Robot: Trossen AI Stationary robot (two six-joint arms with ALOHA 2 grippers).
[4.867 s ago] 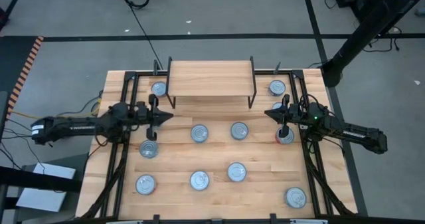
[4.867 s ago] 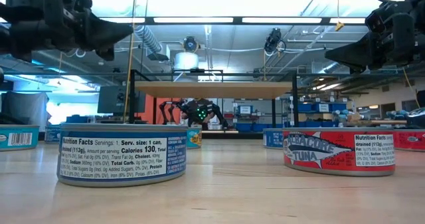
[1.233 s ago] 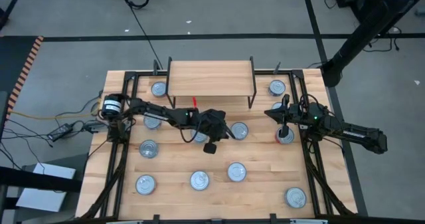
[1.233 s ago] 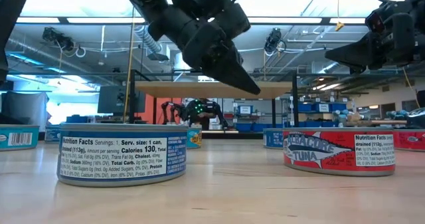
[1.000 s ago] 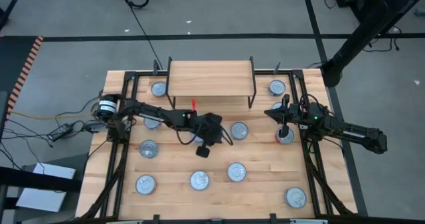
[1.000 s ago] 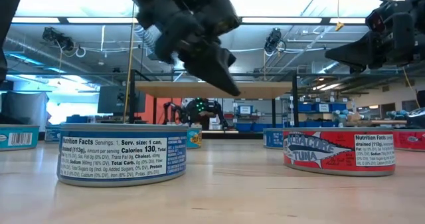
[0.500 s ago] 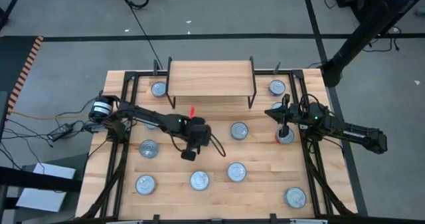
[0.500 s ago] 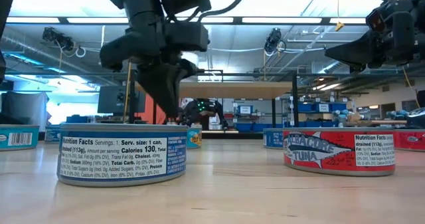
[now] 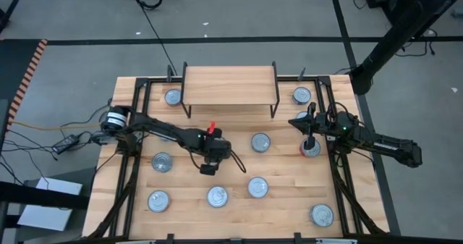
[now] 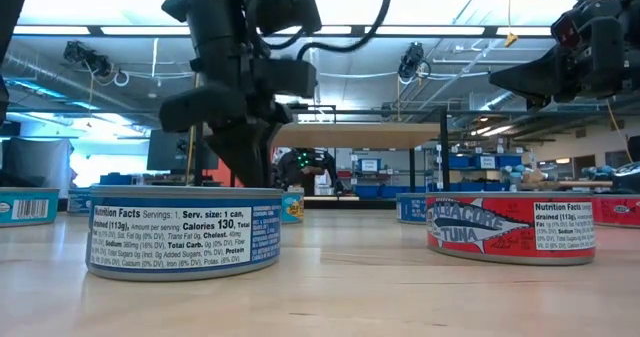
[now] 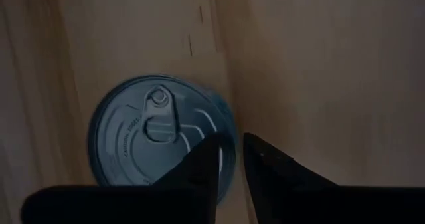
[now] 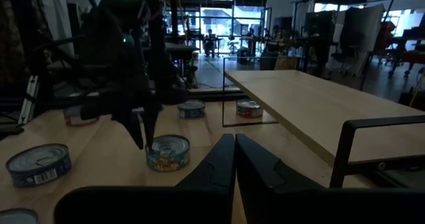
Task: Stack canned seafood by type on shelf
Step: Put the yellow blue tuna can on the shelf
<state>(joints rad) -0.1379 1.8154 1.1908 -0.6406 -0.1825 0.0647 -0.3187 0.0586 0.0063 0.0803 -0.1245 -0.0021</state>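
We are lowering the left gripper (image 11: 231,159), jaws narrowly parted, over a tin (image 11: 159,134); widen them to straddle its rim.

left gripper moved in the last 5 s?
Yes. The left gripper went from the table's left edge toward the middle, now over a can in front of the shelf.

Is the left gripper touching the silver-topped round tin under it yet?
Cannot tell. The left wrist view shows the left gripper over the silver-topped round tin's edge, but not the height between them.
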